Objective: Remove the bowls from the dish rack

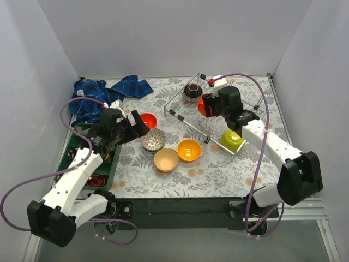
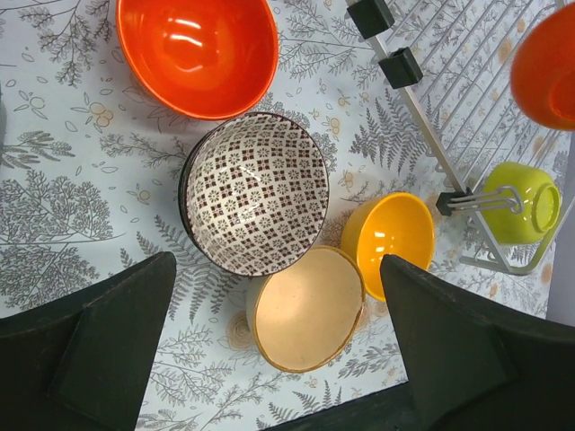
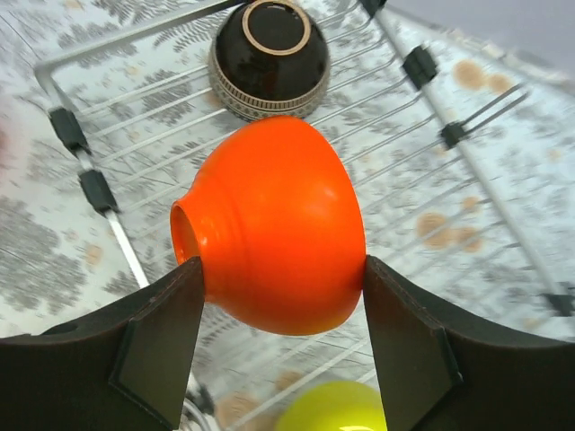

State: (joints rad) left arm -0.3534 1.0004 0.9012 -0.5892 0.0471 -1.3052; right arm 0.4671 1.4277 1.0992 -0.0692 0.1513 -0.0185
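The right tool (image 3: pixel 283 269) pinches a red-orange bowl (image 3: pixel 269 224) by its sides, one finger on each flank. The bowl is tipped on its side over the wires of the dish rack (image 3: pixel 422 108). Just beyond it, one dark brown bowl (image 3: pixel 269 58) sits upside down in the rack, and one lime green bowl (image 1: pixel 233 140) rests at the rack's near corner. The left tool (image 2: pixel 276 269) hangs with fingers spread wide over four bowls on the surface (image 1: pixel 234 174): a second red-orange bowl (image 2: pixel 198 49), a patterned bowl (image 2: pixel 256 193), a beige bowl (image 2: pixel 310 310) and a yellow-orange bowl (image 2: pixel 391 233). That makes seven bowls in view.
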